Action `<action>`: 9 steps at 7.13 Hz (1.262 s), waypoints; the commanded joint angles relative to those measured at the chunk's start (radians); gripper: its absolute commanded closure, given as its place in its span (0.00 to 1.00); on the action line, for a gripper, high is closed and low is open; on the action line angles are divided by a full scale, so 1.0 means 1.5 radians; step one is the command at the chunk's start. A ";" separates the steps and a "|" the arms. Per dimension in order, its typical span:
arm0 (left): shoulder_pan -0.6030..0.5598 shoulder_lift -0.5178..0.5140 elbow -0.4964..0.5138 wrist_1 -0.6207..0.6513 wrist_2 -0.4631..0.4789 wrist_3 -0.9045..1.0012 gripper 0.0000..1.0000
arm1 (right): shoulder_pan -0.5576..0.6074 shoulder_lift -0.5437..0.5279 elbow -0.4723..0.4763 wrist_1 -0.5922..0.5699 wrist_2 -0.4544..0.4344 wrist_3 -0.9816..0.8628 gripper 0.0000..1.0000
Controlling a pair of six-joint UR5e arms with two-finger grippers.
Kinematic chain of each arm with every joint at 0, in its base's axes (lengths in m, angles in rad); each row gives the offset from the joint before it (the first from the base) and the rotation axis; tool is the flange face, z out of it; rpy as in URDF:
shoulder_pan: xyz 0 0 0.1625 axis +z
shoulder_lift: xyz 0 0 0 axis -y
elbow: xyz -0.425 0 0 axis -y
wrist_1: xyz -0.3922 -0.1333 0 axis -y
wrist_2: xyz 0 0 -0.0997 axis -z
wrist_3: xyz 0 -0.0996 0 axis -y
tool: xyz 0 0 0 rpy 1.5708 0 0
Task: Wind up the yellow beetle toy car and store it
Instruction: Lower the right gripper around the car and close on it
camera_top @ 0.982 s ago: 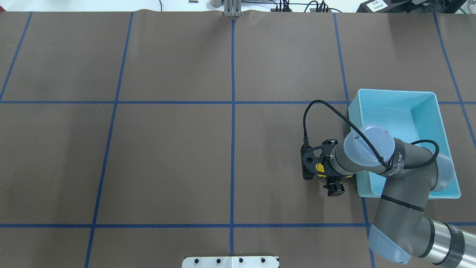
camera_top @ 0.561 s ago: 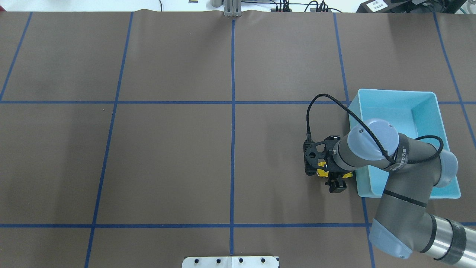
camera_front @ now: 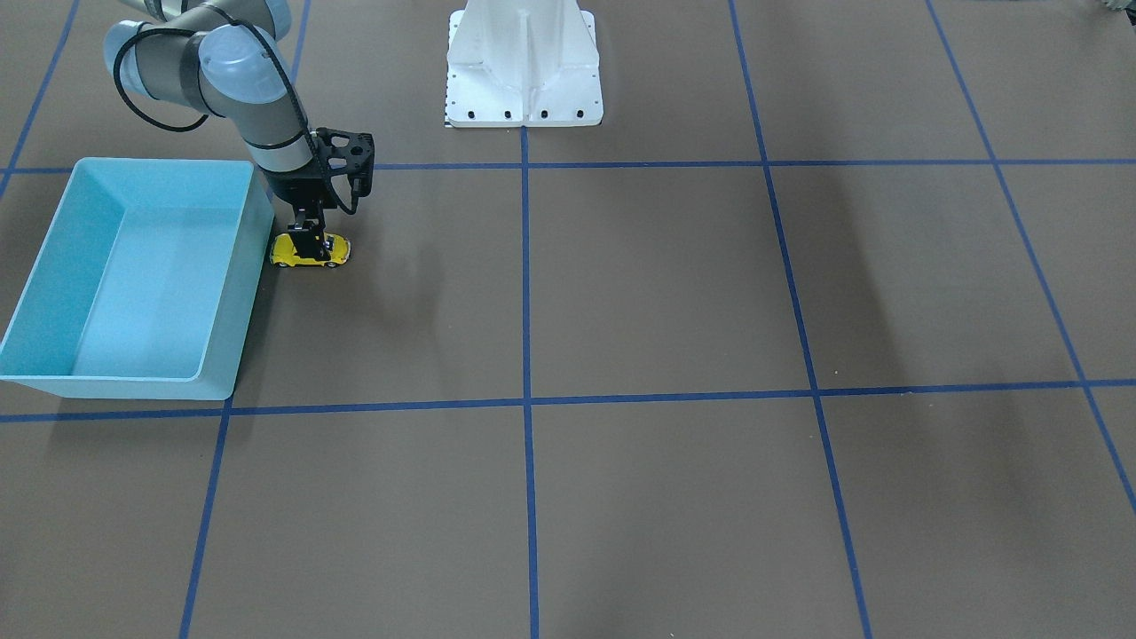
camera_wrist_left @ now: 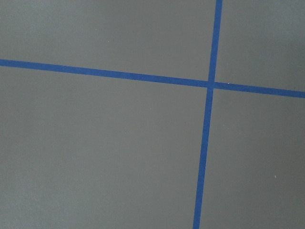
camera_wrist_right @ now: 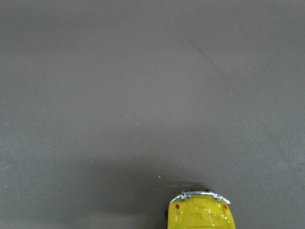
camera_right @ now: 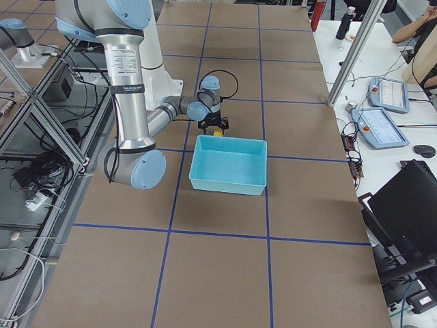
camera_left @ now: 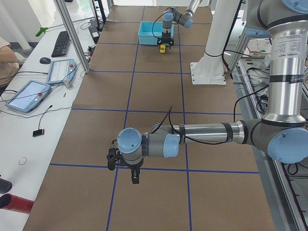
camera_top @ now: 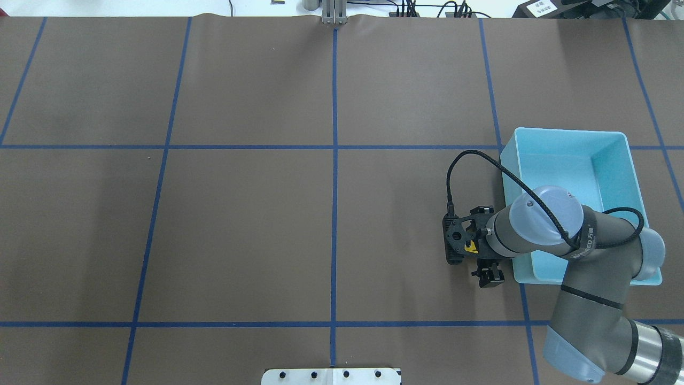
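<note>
Right fingers (camera_front: 312, 229) are down on the yellow beetle toy car (camera_front: 310, 252) and are wide open. The car sits wheels-down on the surface (camera_front: 666, 284), just beside the outer wall of the light blue bin (camera_front: 241, 302). I can't tell whether its near end touches the wall. The right wrist view shows only the car's tail at the bottom edge, plus bare surface.

Left fingers (camera_left: 134, 178) hang over the surface well away from the car, near a crossing of the blue tape lines (camera_wrist_left: 207, 143). I can't tell if they're apart or together; only the side view shows them.

My read: this is the lining-up to grasp the car, before the wind-up stroke, and storing isn't done.

How I'd run it:
- Keep light downward load so all the wheels grip. If they skid, the spring won't charge.
- Drag straight along the car's long axis with no yaw, or it twists in the grip.
- Use slow strokes, and lift clear before resetting for the next one.
- Mind the bin wall: there's little room on that side, so stroke away from it or parallel to it.
- Don't loosen the grip once the spring is wound, or the car will shoot off.
- To store, lift above the rim, move over the bin floor, lower and let go.
</note>
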 commanded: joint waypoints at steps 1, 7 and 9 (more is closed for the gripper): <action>0.000 0.000 0.000 0.000 0.000 0.000 0.00 | -0.002 -0.002 -0.006 0.003 -0.001 0.000 0.00; 0.000 0.000 0.000 0.000 0.000 0.000 0.00 | 0.006 -0.027 -0.005 0.032 0.002 0.004 0.01; 0.000 0.000 0.000 0.000 0.000 0.000 0.00 | 0.015 -0.027 -0.006 0.031 0.002 -0.002 0.01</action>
